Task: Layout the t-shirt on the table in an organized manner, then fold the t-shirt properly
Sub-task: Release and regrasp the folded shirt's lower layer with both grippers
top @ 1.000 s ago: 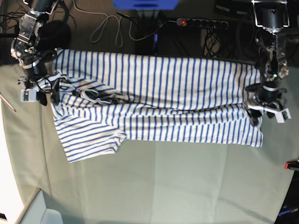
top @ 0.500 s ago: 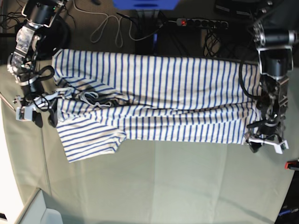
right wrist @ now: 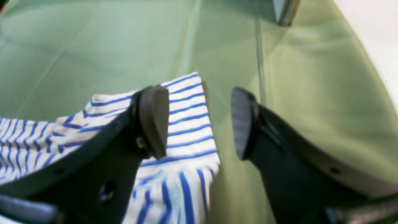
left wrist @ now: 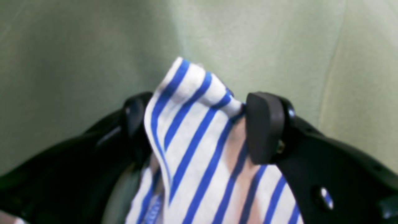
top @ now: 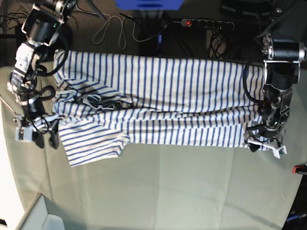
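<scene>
I see the striped t-shirt (top: 158, 103) lying lengthwise across the far part of the green surface (top: 168, 187), folded along its length. My left gripper (left wrist: 199, 124) has its fingers (left wrist: 264, 127) open around a bunched corner of the shirt. My right gripper (right wrist: 199, 124) has its fingers (right wrist: 154, 121) spread wide, holding nothing, one over the sleeve edge.

The pale green cloth-covered desk (top: 168, 191) carries 1 striped t-shirt (top: 163, 105), spread lengthwise across the desk's far half.
</scene>
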Tool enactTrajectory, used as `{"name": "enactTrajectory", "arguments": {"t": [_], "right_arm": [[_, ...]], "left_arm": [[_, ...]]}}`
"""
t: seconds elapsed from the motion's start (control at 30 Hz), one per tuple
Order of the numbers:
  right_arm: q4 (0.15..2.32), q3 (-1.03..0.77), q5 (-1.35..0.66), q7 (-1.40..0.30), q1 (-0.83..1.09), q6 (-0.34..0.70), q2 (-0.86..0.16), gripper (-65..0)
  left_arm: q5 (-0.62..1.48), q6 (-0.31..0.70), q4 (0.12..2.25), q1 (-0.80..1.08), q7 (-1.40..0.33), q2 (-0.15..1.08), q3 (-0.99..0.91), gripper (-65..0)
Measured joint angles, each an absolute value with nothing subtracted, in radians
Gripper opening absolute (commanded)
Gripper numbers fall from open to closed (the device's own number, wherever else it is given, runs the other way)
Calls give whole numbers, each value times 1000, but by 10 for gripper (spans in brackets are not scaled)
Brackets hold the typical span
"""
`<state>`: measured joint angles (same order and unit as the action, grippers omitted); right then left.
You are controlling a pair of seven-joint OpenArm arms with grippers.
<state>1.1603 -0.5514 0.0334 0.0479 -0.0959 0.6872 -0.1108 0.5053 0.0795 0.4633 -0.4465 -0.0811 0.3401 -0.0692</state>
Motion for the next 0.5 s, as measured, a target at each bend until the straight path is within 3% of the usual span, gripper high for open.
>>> {"name": "enactTrajectory", "arguments": {"t": [0.1, 0.23, 0.33, 0.5], "right_arm": [[1047, -551, 146, 52, -161, 687, -111, -322], [875, -557, 289, 46, -257, 688, -109, -319], [762, -556, 315, 48, -333, 688, -124, -319], [665, -560, 315, 52, -410, 687, -167, -318]], "left_arm": [[509, 80, 463, -444, -81, 344, -72, -368], [505, 82, 461, -441, -88, 352, -76, -649], [506, 82, 461, -442, -87, 358, -77, -629], [506, 83, 466, -441, -86, 361, -77, -649]]}}
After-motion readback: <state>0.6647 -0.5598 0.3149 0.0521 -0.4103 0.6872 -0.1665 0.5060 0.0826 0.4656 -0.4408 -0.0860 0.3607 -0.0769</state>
